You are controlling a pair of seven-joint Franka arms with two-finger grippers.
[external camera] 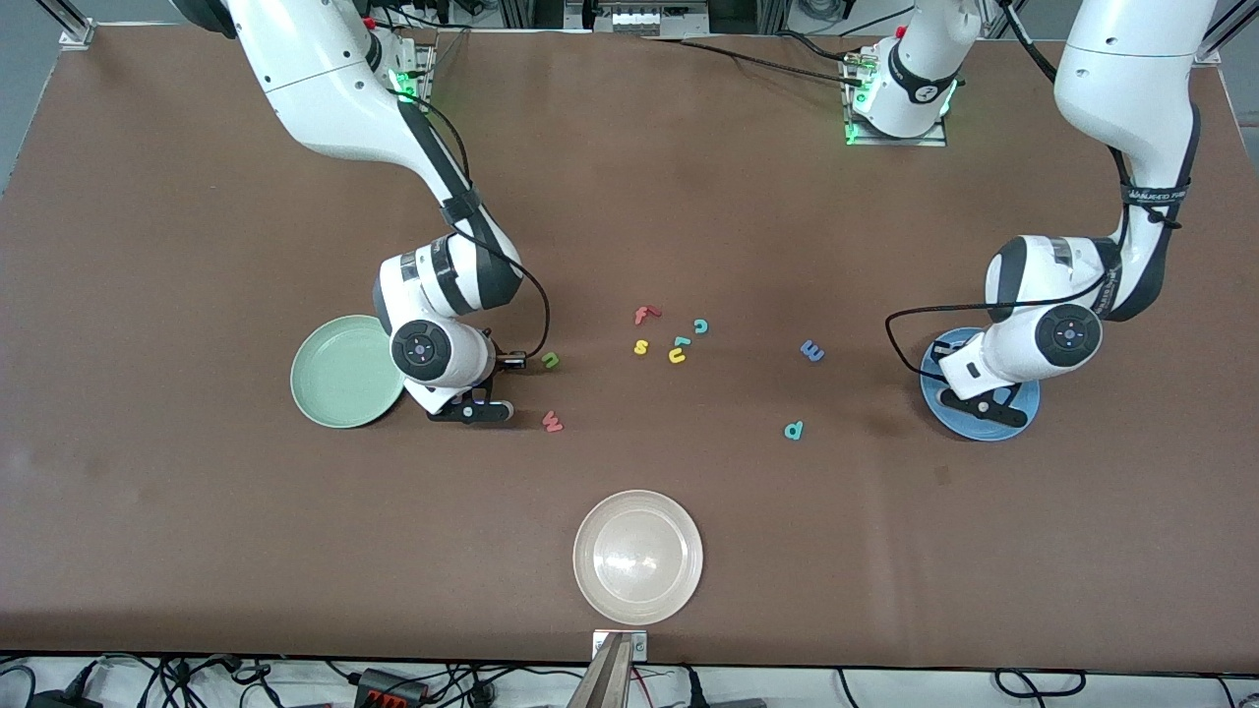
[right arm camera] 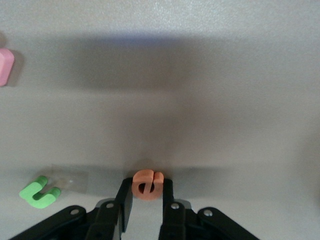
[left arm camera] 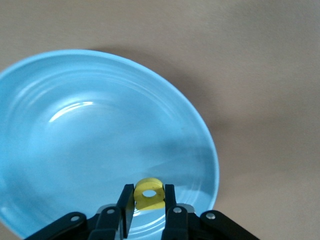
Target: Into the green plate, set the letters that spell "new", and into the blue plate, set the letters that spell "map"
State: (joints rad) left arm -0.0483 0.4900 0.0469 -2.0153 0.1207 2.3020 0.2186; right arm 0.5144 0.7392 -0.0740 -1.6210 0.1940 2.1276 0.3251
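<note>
My left gripper [external camera: 944,347] hangs over the blue plate [external camera: 989,425], just inside its rim. Its fingers touch both sides of the yellow a [left arm camera: 149,193] above the blue plate [left arm camera: 90,130]. My right gripper [external camera: 509,363] is down at the table between the green plate [external camera: 339,374] and the green n [external camera: 550,360], shut on the orange e [right arm camera: 147,185]; the front view hides the e. The n [right arm camera: 39,194] lies beside those fingers. The red w [external camera: 553,422] lies nearer the front camera. The blue m [external camera: 811,350] and teal p [external camera: 794,430] lie toward the blue plate.
In the table's middle lies a cluster of loose letters: red f [external camera: 644,315], yellow s [external camera: 640,346], teal c [external camera: 700,325], yellow u [external camera: 677,356]. A whitish-beige plate [external camera: 637,557] sits near the front edge.
</note>
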